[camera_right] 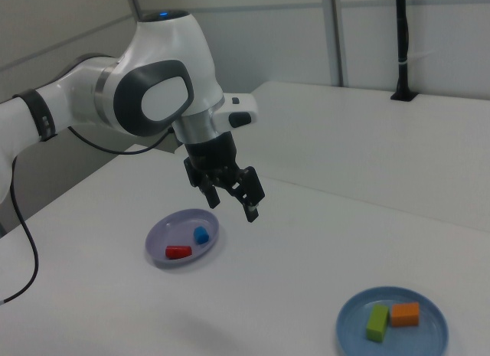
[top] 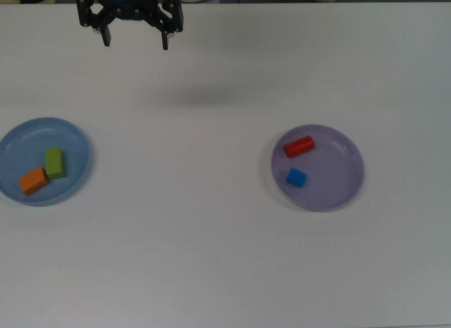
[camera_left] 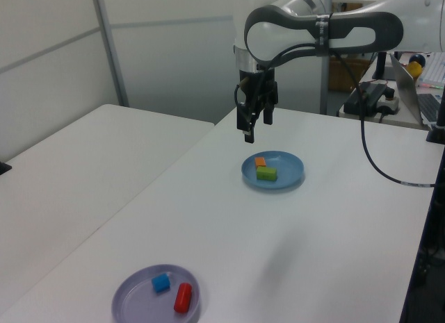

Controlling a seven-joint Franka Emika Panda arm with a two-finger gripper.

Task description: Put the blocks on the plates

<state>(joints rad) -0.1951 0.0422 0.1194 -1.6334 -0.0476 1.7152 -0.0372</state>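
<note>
Your white surface carries both plates well below the raised fingers, which hang spread and empty: the light blue plate holds the green block and orange block, the lavender plate the red block and blue cube. All four look light, rigid and smooth; if you regrip, pinch an oblong across its short sides. In the top view, green's long axis runs nearly up-down, while orange and red tilt up to the top view's right.

Bright, even overhead light washes the white worktop. A soft, blurred shadow lies on it in the top view. Slight softness throughout; no glare.
</note>
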